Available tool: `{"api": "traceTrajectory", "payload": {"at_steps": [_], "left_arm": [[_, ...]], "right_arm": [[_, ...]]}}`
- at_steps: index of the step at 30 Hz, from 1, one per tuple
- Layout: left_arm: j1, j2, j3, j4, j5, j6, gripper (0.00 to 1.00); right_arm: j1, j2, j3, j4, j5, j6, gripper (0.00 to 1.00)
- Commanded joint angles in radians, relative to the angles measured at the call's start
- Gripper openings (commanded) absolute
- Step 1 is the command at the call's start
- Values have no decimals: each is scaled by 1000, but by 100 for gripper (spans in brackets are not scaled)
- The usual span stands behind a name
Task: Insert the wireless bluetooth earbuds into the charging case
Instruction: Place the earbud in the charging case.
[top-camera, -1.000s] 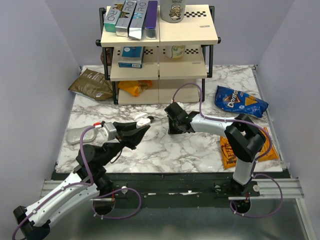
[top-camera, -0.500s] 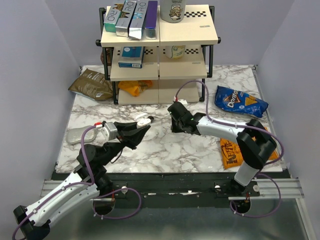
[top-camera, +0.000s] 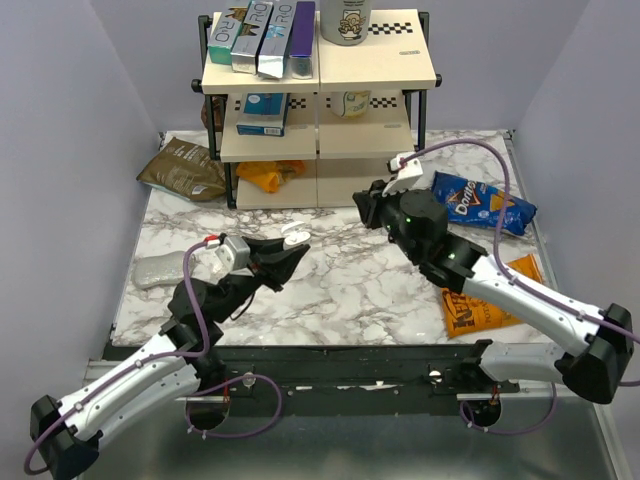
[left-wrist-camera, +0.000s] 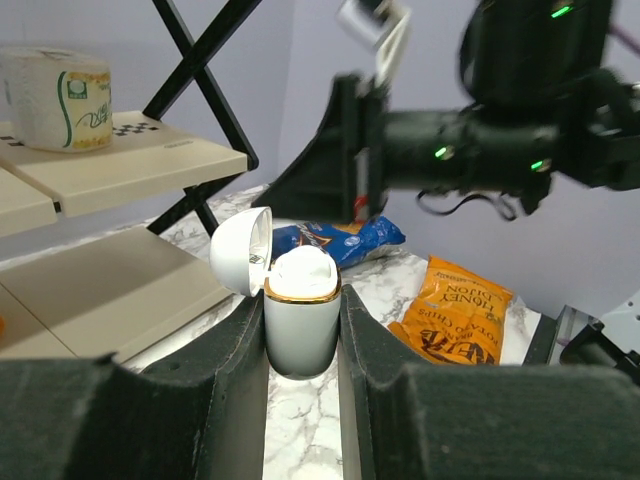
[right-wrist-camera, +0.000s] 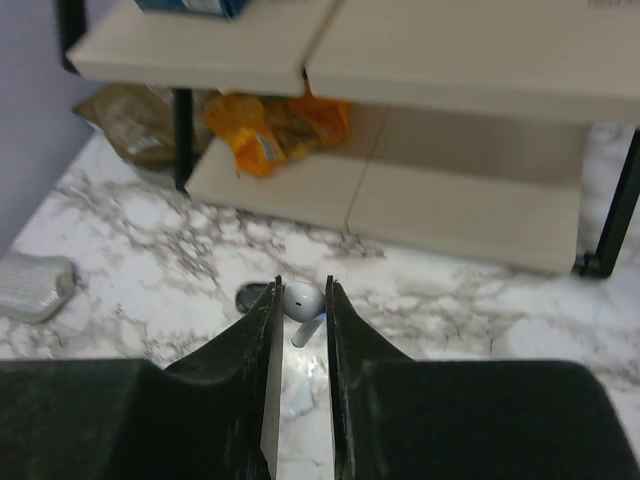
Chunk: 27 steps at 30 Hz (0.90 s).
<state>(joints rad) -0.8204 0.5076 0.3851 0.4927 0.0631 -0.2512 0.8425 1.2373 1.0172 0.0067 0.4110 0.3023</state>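
**Holding one case and one earbud above the marble**

Spanning the scene is one marble tabletop (top-camera: 380, 290), with one three-tier shelf rack (top-camera: 375, 62) at its far edge. Two arms reach in from the near edge.

Five soft packs lie about:
- one brown bag (top-camera: 183, 168) at the far left
- one orange bag (top-camera: 268, 175) tucked on the rack's bottom board
- one blue chip bag (top-camera: 480, 200) at the far right
- one orange chip bag (top-camera: 490, 305) near the right arm
- one silver pouch (top-camera: 160, 268) at the left edge

Four long boxes (top-camera: 262, 38) and one cup (top-camera: 347, 20) sit on the rack's top board.

The left pincer (top-camera: 283, 255) is clamped narrowly on the one charging case (left-wrist-camera: 300, 335). The case is white with a gold rim and stands upright between the fingers, raised off the tabletop. Its lid is hinged open to the left. A white dome shows above the rim; whether that is a seated bud I cannot tell.

The right pincer (right-wrist-camera: 302, 290) is lifted near the front of the rack, close to the blue chip bag. Its jaws stand narrow, pinching one earbud (right-wrist-camera: 300, 298), white with a short stem pointing down.

One small dark shape (right-wrist-camera: 252, 296) lies on the marble behind the pincer's left finger. It is too small to identify.
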Motion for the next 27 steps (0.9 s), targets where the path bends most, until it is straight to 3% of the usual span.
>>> {"api": "traceTrajectory", "payload": {"at_steps": [1,10,27], "left_arm": [[-5,83,49,118,0,15,0],[-5,270,138,268,73,75,0],[-2,534,268,596,236,60,0]], "right_arm": [[55,-91,18,153,28,-219,1],[185,-265,73,153,0,-428,1],[257,-325,205,-33,-187,-474,1]]}}
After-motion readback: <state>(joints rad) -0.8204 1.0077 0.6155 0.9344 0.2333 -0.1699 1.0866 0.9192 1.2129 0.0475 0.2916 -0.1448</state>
